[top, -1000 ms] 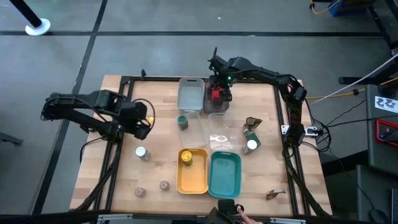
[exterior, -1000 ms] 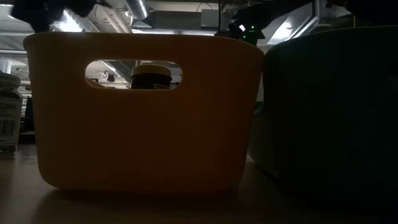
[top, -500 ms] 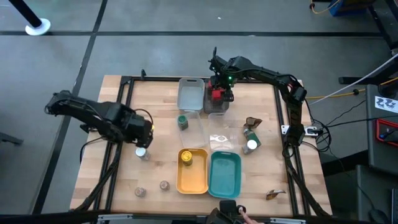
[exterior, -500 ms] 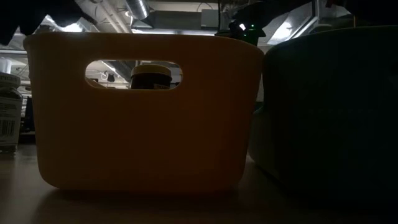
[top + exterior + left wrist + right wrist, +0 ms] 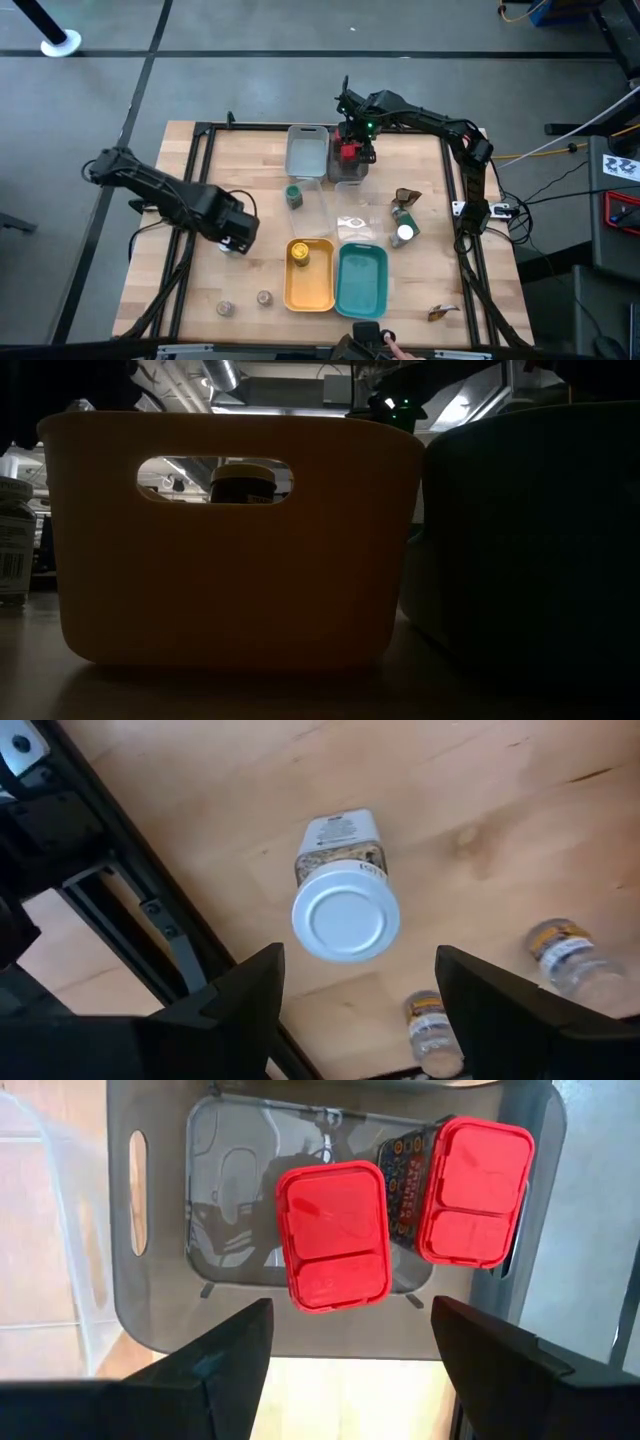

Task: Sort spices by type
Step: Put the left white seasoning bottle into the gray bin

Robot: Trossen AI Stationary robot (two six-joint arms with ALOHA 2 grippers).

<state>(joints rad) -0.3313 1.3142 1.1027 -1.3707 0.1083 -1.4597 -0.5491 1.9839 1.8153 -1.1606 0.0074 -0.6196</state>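
Observation:
My left gripper is open and hangs over a white-lidded spice jar, which stands upright on its base on the table; a finger shows on either side of it, and neither touches it. My right gripper is open above a dark grey tray near the far edge. Two red-lidded boxy tins sit in that tray. A yellow-lidded jar stands in the yellow tray. A green-lidded jar stands in a clear tray.
A light grey tray lies near the far edge, two clear trays lie mid-table, and a teal tray lies beside the yellow one. Two small jars stand near the near edge. More jars lie to the right.
My left arm has swung toward the near edge and slightly right, until its gripper hangs over the white-lidded jar. The right arm has kept still.

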